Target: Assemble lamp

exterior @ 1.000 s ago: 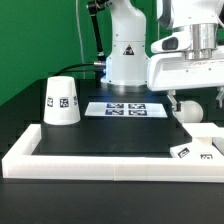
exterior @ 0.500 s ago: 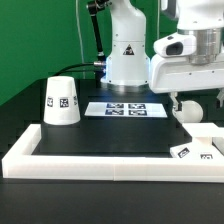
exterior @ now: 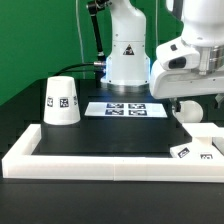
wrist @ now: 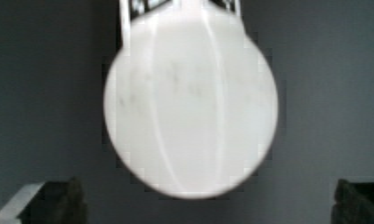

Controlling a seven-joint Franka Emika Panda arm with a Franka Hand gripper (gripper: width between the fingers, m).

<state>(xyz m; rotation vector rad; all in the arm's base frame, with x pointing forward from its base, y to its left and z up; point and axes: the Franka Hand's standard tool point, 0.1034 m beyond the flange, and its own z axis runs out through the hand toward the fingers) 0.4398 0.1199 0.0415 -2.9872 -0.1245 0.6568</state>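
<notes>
The white ball-like bulb [wrist: 189,105] fills the wrist view, lying on the black table between and beyond my two dark fingertips [wrist: 56,203]. My gripper [wrist: 210,206] is open, its jaws wide apart and holding nothing. In the exterior view my gripper [exterior: 190,98] hangs over the bulb [exterior: 194,110] at the right. The cup-shaped shade [exterior: 61,101] stands mouth down at the left, with a tag on its side. The flat base [exterior: 198,148], with tags, lies at the front right.
The marker board [exterior: 125,109] lies between the shade and the bulb, in front of the robot's white pedestal [exterior: 127,55]. A long white border rail [exterior: 100,160] runs along the table's front and left edges.
My hand has tilted above the bulb. The shade, base and bulb have not moved.
</notes>
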